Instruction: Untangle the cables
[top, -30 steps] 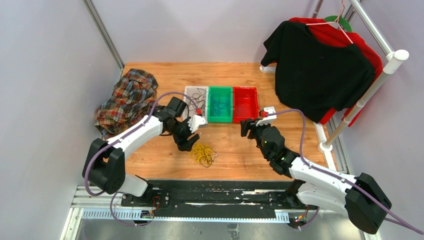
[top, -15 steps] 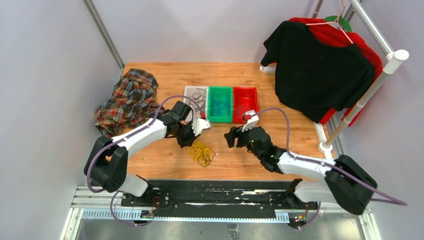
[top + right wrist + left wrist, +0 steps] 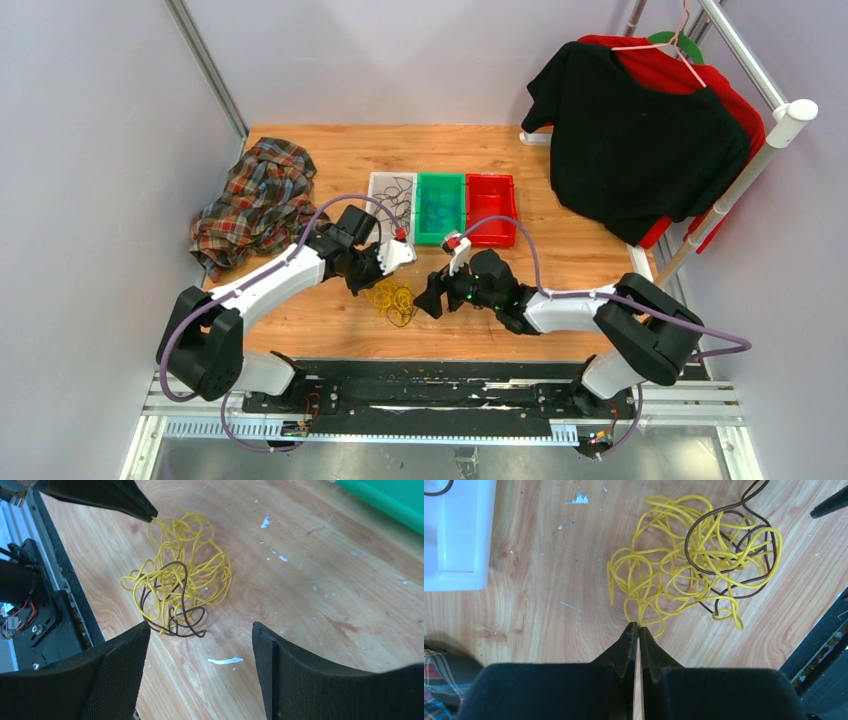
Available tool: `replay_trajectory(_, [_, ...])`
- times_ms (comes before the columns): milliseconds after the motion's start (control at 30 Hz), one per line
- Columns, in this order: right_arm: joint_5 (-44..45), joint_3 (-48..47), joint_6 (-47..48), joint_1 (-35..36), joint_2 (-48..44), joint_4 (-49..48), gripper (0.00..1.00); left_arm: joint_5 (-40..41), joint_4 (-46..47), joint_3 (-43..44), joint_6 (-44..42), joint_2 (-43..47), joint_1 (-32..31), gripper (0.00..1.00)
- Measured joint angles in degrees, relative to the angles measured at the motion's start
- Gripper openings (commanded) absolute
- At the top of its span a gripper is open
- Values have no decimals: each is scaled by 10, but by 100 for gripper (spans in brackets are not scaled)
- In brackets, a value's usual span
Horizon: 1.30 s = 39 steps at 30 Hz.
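The cables (image 3: 393, 301) lie in a knot on the wooden table, mostly yellow loops with a dark brown one (image 3: 727, 594) threaded through. My left gripper (image 3: 638, 626) is at the knot's near-left edge, shut on a yellow cable strand that runs into its tips. The right wrist view shows the same knot (image 3: 181, 582) with the left fingertips (image 3: 145, 514) pinching its far side. My right gripper (image 3: 200, 630) stands open just short of the knot, nothing between its fingers. From above, the left gripper (image 3: 373, 284) and right gripper (image 3: 432, 300) flank the knot.
A white bin (image 3: 378, 186) holding dark cables, a green bin (image 3: 441, 180) and a red bin (image 3: 491, 181) stand in a row behind the knot. A plaid shirt (image 3: 255, 200) lies at the left. Black and red shirts (image 3: 640, 140) hang on a rack at the right.
My left gripper has shut on a yellow strand at the knot's edge. The right arm has swung left from the red bin to the knot, jaws open.
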<state>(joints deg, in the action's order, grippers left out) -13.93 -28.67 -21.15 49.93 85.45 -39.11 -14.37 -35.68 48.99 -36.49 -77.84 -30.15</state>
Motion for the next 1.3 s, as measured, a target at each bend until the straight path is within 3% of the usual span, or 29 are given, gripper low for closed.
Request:
replay_trajectory(133, [-13, -19, 4, 5, 23, 6, 69, 12, 1, -2, -3, 0, 0, 4])
replay_trajectory(467, [-16, -65, 13, 19, 88, 7, 42, 29, 1, -3, -14, 7, 0, 4])
replay_trajectory(533, [-16, -69, 15, 23, 93, 6, 29, 31, 1, -3, -16, 7, 0, 4])
replay_trajectory(600, [-16, -69, 13, 26, 94, 7, 6, 34, 1, -3, -19, 7, 0, 3])
replay_trajectory(633, [-16, -69, 16, 26, 93, 7, 1, 35, 1, -3, -19, 7, 0, 3])
replay_trajectory(867, [23, -36, 10, 26, 16, 24, 1, 60, -4, -3, -37, 17, 0, 1])
replay_trajectory(1300, [232, 17, 26, -37, -278, 137, 1, 107, -15, -45, -109, 89, 0, 1])
